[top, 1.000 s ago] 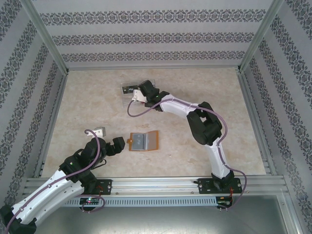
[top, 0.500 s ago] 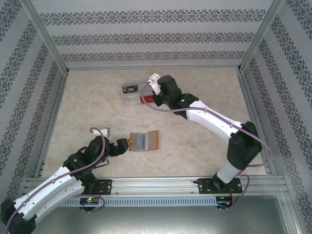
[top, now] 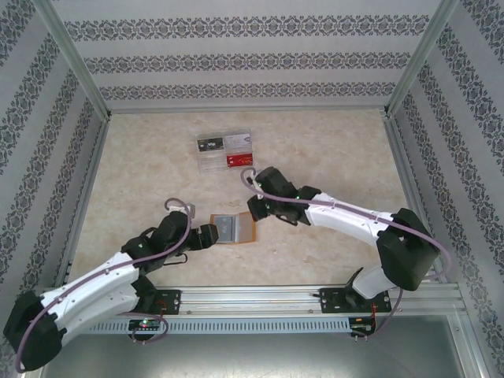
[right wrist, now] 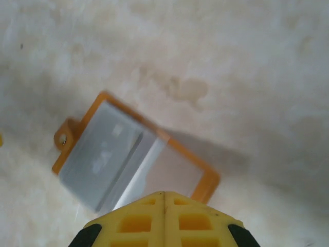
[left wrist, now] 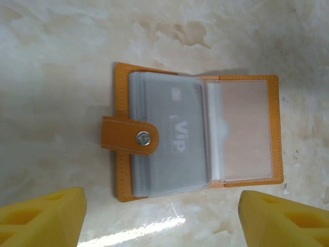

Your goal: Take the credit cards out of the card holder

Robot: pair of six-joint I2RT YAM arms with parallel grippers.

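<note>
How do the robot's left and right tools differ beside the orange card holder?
The left tool is open, its yellow fingers spread wide apart; the right tool is shut, fingers pressed together. The left tool sits at the strap side of the card holder; the right tool is near its opposite, clear-pocket half. Both have yellow fingers, point at the open holder and hold nothing.

White links and black joints make up the left arm (top: 94, 291) and right arm (top: 346, 222). A purple cable (top: 179, 203) runs along each. The fingers (left wrist: 43, 218) are yellow and latticed.
</note>
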